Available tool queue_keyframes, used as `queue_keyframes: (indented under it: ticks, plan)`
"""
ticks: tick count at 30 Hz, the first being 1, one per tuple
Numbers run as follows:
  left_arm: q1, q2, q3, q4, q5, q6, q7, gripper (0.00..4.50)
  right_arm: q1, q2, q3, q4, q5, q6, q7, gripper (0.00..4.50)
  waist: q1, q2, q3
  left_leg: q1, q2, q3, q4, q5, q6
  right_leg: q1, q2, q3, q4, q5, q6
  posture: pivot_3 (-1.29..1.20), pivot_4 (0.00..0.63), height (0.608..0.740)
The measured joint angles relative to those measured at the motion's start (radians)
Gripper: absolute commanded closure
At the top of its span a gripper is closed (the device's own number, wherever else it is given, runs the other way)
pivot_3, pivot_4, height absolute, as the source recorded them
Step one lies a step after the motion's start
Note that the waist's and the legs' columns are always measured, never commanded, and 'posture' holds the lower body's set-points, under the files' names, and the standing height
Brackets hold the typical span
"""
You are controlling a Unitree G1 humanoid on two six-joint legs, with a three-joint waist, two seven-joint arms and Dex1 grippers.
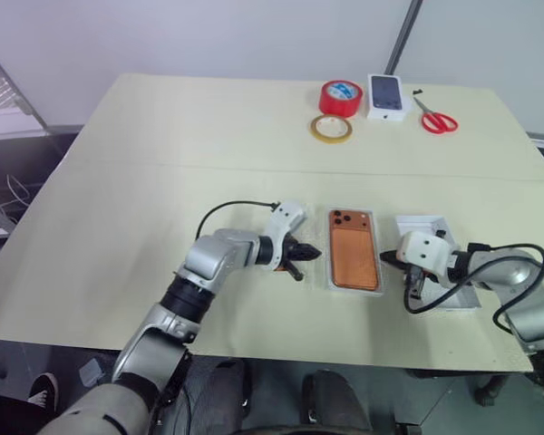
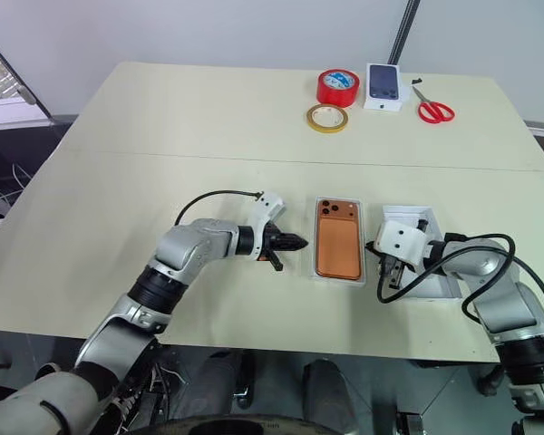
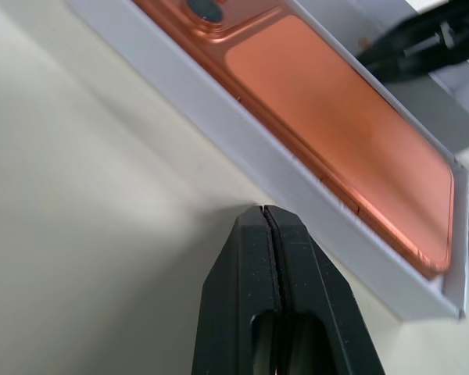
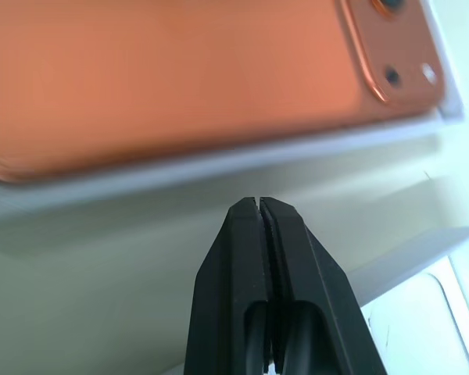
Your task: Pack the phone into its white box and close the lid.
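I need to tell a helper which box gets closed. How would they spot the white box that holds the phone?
On the beige table, look near the front edge, midway between the two arms. The white box has the orange phone lying in it, unlike the small box printed with a dark phone at the far edge.

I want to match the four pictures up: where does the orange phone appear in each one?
Left eye view: phone centre, between both hands.
Right eye view: centre, lenses at its far end.
Left wrist view: upper right.
Right wrist view: across the top.
Shared landmark: the white box rim around it.
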Motion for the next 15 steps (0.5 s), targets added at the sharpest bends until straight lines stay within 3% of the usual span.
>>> queue_keyframes:
  ticks: [4, 7, 11, 15]
  plan:
    - [0.015, 0.05, 0.056, -0.043, -0.016, -0.015, -0.021, 4.47, -0.009, -0.02, 0.0, 0.039, -0.011, -0.034, -0.007, 4.42, -0.003, 0.0, 0.0, 0.0, 0.0, 0.0, 0.0, 0.001, -0.001, 0.0, 0.0, 0.0, 0.0, 0.0, 0.0, 0.0, 0.15, 0.728]
    - [0.026, 0.078, 0.099, -0.064, -0.036, -0.043, -0.046, 4.47, 0.007, -0.02, -0.023, 0.02, 0.065, 0.03, 0.037, 4.42, -0.001, 0.0, 0.0, 0.0, 0.0, 0.0, 0.0, 0.001, -0.001, 0.0, 0.0, 0.0, 0.0, 0.0, 0.0, 0.0, 0.15, 0.728]
    - [0.035, 0.158, 0.173, -0.081, -0.059, -0.116, -0.1, 2.59, 0.031, -0.014, -0.084, -0.056, 0.2, 0.192, 0.075, 2.53, -0.014, 0.0, 0.0, 0.0, 0.001, 0.0, 0.0, 0.0, 0.0, 0.0, 0.0, 0.0, 0.0, 0.0, 0.0, 0.0, 0.15, 0.728]
    - [0.071, 0.268, 0.199, -0.118, -0.06, -0.227, -0.21, 0.45, 0.03, -0.01, -0.152, -0.101, 0.224, 0.25, 0.002, 0.43, -0.02, 0.001, 0.0, 0.0, 0.001, 0.0, -0.001, 0.0, 0.0, 0.0, 0.0, 0.0, 0.0, 0.0, 0.0, 0.0, 0.15, 0.728]
